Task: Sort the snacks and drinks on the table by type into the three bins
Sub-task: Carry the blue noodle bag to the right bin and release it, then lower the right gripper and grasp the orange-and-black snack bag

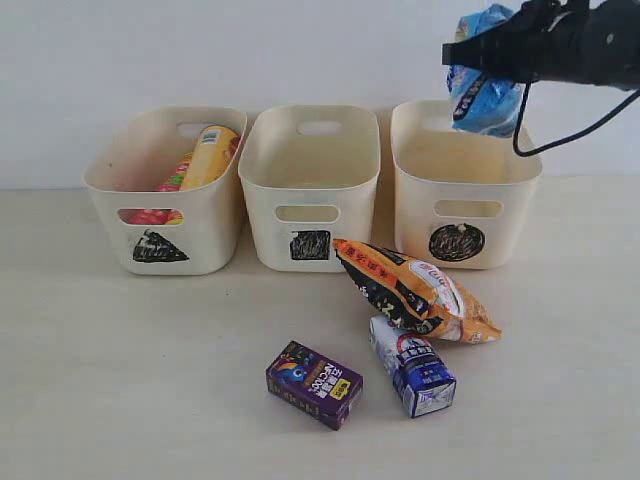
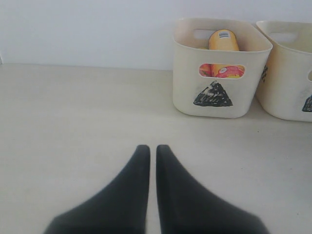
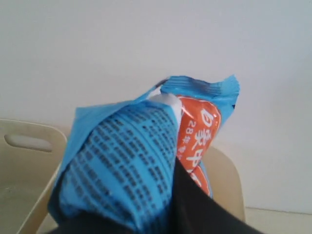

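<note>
Exterior view: my right hand (image 1: 478, 52) is raised over the circle bin (image 1: 420, 205), pinching the blue-white packet (image 1: 487, 98) across its body. The lower part of the packet hangs free above the bin's opening.
Right wrist view: the packet fills the lower middle of the frame, its foil bunched against a dark finger (image 3: 195, 207). I read that as a firm grip.
Left hand (image 2: 152, 152): closed on nothing, well above the bare desk (image 2: 73, 122), with the triangle bin (image 2: 185, 90) ahead of it.
Packet handling: I judge it light, soft, crinkly and slick. A pinch on the sealed edge suits it, and squeezing the puffed middle could crush what is inside.
Orange-black crinkly bag (image 1: 415, 290): lies on the desk in front of the circle bin, touching the white and blue carton (image 1: 412, 368). I'd take it by a crimped end.
Cartons: stiff and boxy, best gripped across the narrow sides. The dark purple carton (image 1: 313, 384) lies a little apart.
Triangle bin contents: the orange chip tube (image 1: 210, 155) and the pink chip tube (image 1: 172, 183).
Square bin (image 1: 265, 205): I see nothing inside.
In the way: the circle bin's rim and the arm's dangling cable (image 1: 570, 135).
</note>
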`<state>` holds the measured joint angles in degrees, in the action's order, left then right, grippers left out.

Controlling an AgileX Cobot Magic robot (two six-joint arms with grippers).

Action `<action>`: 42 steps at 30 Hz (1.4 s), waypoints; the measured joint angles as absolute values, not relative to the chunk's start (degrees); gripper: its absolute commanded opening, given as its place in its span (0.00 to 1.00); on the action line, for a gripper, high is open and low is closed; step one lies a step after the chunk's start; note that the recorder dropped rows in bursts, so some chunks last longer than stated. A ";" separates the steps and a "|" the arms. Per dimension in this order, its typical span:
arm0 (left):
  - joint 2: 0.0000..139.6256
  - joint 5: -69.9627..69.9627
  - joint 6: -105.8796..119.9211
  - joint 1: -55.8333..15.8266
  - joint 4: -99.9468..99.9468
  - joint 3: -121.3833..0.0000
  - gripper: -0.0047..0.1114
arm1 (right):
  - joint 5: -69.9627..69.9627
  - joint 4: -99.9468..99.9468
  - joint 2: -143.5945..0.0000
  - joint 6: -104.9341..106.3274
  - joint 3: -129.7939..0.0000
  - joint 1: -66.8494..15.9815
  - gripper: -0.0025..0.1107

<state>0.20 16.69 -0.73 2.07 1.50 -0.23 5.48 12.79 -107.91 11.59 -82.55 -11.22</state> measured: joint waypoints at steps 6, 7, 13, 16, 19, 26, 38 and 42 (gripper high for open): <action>0.20 16.69 -0.73 2.07 1.50 -0.23 0.07 | 7.04 12.90 -113.12 10.50 -83.88 -11.22 0.62; 0.20 16.69 -0.73 2.07 1.50 -0.23 0.07 | 7.04 13.01 -113.59 10.50 -84.44 -11.22 0.66; 0.20 16.69 -0.73 2.07 1.50 -0.23 0.07 | 6.33 13.14 -114.08 11.99 -85.59 -11.22 0.65; 0.20 16.69 -0.73 2.07 1.50 -0.23 0.07 | 2.81 13.14 -113.82 14.46 -85.59 -11.22 0.51; 0.20 16.69 -0.73 2.07 1.50 -0.23 0.07 | -2.31 13.14 -112.42 18.14 -85.59 -11.22 0.32; 0.20 16.69 -0.73 2.07 1.50 -0.23 0.07 | -15.98 13.14 -105.98 23.88 -85.59 -11.22 0.02; 0.20 16.69 -0.73 2.07 1.50 -0.23 0.07 | -40.27 13.32 -98.08 32.12 -84.78 -13.30 0.02; 0.20 16.69 -0.73 2.07 1.50 -0.23 0.07 | -42.48 14.21 -97.94 35.27 -81.52 -17.24 0.02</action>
<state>0.20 16.69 -0.73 2.07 1.50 -0.23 -42.48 14.21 -97.94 35.27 -81.52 -17.24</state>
